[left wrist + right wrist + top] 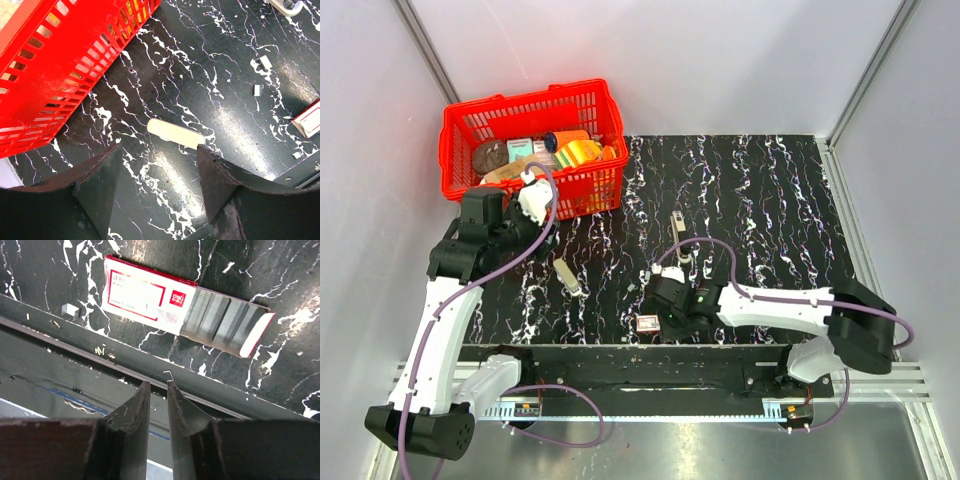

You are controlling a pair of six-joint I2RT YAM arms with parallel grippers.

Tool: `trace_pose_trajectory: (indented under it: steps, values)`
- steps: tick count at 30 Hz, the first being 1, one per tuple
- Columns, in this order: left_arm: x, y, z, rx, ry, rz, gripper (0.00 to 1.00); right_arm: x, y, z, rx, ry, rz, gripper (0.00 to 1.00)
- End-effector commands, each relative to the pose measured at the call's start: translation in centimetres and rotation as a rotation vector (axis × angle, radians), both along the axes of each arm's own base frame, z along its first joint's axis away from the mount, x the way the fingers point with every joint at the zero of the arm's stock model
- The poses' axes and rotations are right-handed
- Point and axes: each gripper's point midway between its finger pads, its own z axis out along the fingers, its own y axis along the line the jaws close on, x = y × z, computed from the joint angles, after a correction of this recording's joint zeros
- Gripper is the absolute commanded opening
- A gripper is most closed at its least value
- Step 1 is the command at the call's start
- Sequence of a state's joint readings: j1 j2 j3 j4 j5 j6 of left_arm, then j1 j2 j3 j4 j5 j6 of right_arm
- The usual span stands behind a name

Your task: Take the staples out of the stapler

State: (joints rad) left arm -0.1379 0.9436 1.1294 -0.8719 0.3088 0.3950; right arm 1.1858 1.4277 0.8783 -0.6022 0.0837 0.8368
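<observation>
Left pincer (pixel 159 150) gapes wide; right pincer (pixel 158 385) narrowly parted.

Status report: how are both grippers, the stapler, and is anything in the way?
Left gripper open, empty, not touching the stapler. Right gripper barely open, empty, by the staple box. Stapler lies flat on the table. Red basket beside it, not blocking.

The small, slim grey-beige stapler (pixel 678 236) with dark and silvery metal parts lay flat on the black white-veined mat (pixel 770 200). It was well to the right of the red plastic basket (pixel 520 105), lengthwise front to back, with nothing touching it. Short silvery staple strips (pixel 256 90) lay loose, apart from it.
</observation>
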Motion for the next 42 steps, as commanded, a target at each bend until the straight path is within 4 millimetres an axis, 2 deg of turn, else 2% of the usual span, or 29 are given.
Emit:
trace_pose_trajectory:
  steps: [1,8,18,29,42]
  values:
    - [0.6,0.6,0.8,0.013,-0.037,0.030,0.66,0.0,1.9,-0.6,0.039,0.013,0.000,0.26]
    - [0.8,0.7,0.5,0.021,-0.028,0.034,0.65,0.1,1.7,-2.3,-0.012,0.019,0.007,0.26]
    - [1.1,0.6,0.5,0.018,-0.030,0.035,0.65,1.8,1.7,-4.1,-0.110,-0.037,0.000,0.25]
    - [1.2,0.5,0.0,0.014,-0.026,0.034,0.65,2.8,1.7,-4.0,-0.121,-0.056,-0.016,0.24]
    - [1.1,0.6,-0.1,0.014,-0.029,0.036,0.66,5.9,2.4,-3.4,-0.113,-0.096,-0.026,0.22]
